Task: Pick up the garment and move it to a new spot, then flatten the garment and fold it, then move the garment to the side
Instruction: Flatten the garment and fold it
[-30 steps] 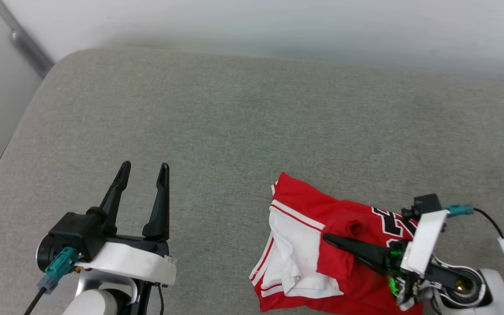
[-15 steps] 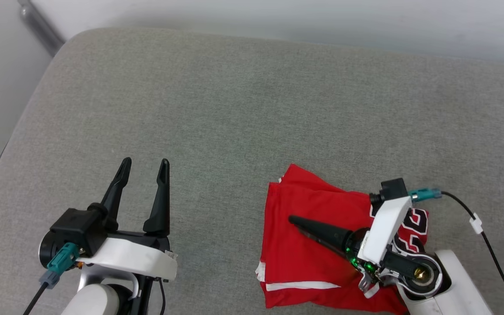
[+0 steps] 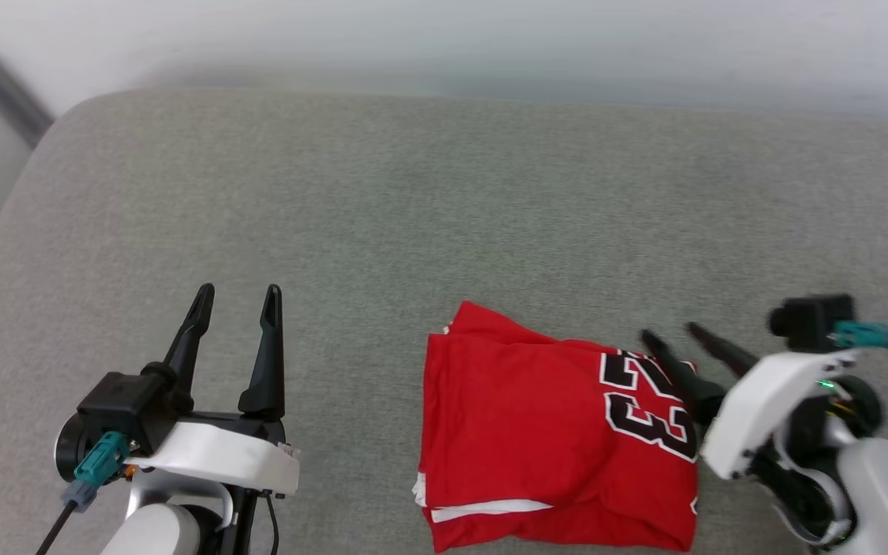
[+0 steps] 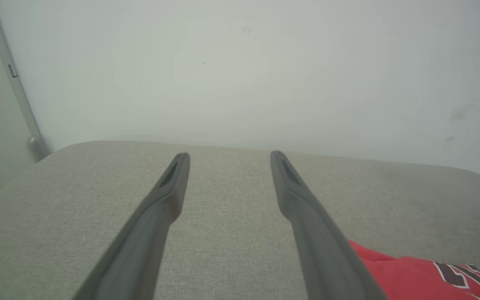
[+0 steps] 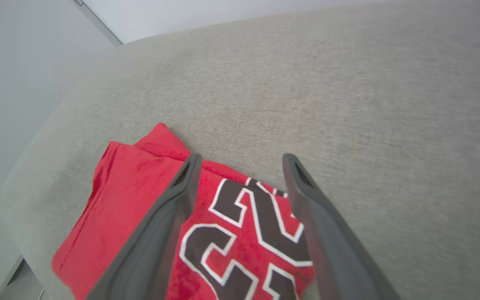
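While the folded red jersey (image 3: 536, 432) lies at the lower centre-right of my head view on the grey cushion (image 3: 413, 193), its numbered face up, I see my right gripper (image 3: 671, 333) over its right edge, fingers spread and holding nothing. My left gripper (image 3: 239, 290) sits at lower left, well apart from the jersey, likewise spread and empty.
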